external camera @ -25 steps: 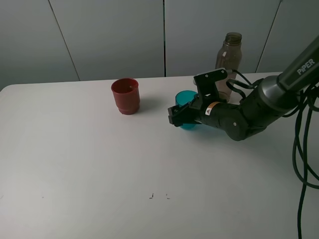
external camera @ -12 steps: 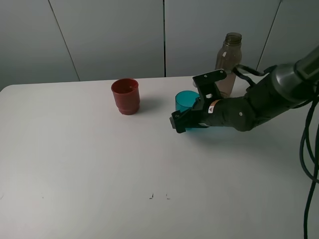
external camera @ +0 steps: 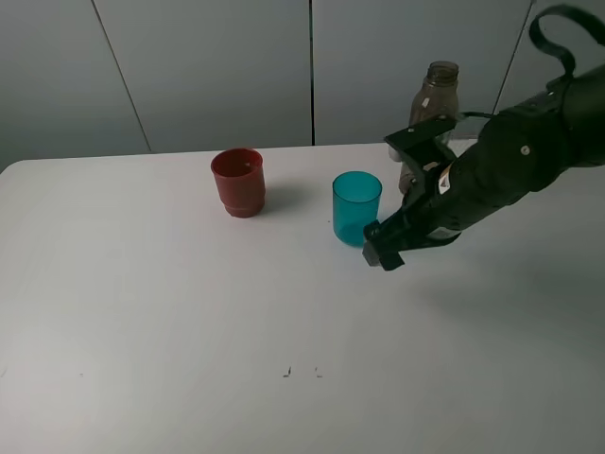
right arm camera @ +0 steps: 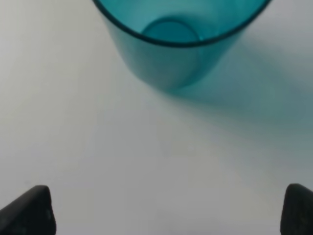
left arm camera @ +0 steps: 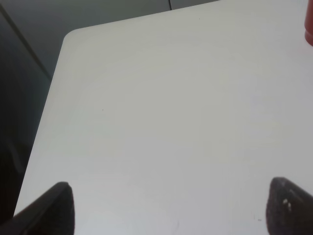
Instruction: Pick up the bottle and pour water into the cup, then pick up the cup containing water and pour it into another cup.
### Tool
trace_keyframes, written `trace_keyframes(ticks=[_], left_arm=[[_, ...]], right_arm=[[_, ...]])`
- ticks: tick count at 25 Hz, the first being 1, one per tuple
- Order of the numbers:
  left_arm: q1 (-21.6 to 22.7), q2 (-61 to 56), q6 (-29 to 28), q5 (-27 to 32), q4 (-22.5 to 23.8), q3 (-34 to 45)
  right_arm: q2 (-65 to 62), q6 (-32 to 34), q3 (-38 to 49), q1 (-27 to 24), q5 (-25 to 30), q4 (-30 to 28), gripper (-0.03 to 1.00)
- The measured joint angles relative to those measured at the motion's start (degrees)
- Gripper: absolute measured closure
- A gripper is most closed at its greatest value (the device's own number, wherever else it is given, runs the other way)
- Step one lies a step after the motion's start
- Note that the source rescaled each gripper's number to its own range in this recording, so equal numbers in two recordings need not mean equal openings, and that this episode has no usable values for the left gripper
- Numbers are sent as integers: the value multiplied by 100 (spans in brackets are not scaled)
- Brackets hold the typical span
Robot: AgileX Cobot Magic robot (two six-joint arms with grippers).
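The teal cup [external camera: 356,208] stands upright on the white table [external camera: 189,322], with nothing gripping it. My right gripper [external camera: 383,252] hovers just to its right and nearer the front, open and apart from it. In the right wrist view the cup [right arm camera: 178,44] sits ahead of the open right gripper [right arm camera: 164,215], whose dark fingertips [right arm camera: 29,211] show at the frame's corners with nothing between them. The red cup [external camera: 237,182] stands to the left of the teal one. The smoky bottle [external camera: 435,104] stands at the back, its lower part hidden by my right arm. My left gripper [left arm camera: 168,210] is open over bare table.
A sliver of the red cup [left arm camera: 309,29] shows at the edge of the left wrist view, along with the table's rounded corner [left arm camera: 71,36]. Grey wall panels [external camera: 208,66] close off the back. Black cables [external camera: 553,28] rise at the right.
My right gripper has opened fully, drawn back to the right and lifted clear of the teal cup. The cup stays standing where it was.
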Motion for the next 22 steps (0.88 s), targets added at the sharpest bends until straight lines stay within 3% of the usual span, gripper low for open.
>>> trace_keyframes(ticks=[5, 14, 22], left_arm=[[0, 0, 0, 0, 0, 0], [0, 0, 0, 0, 0, 0], [0, 0, 0, 0, 0, 0]], right_arm=[[-1228, -12, 0, 0, 1386, -232, -3], [-3806, -12, 8, 0, 3082, -118, -3], [-5858, 2, 1004, 0, 3757, 186, -3]])
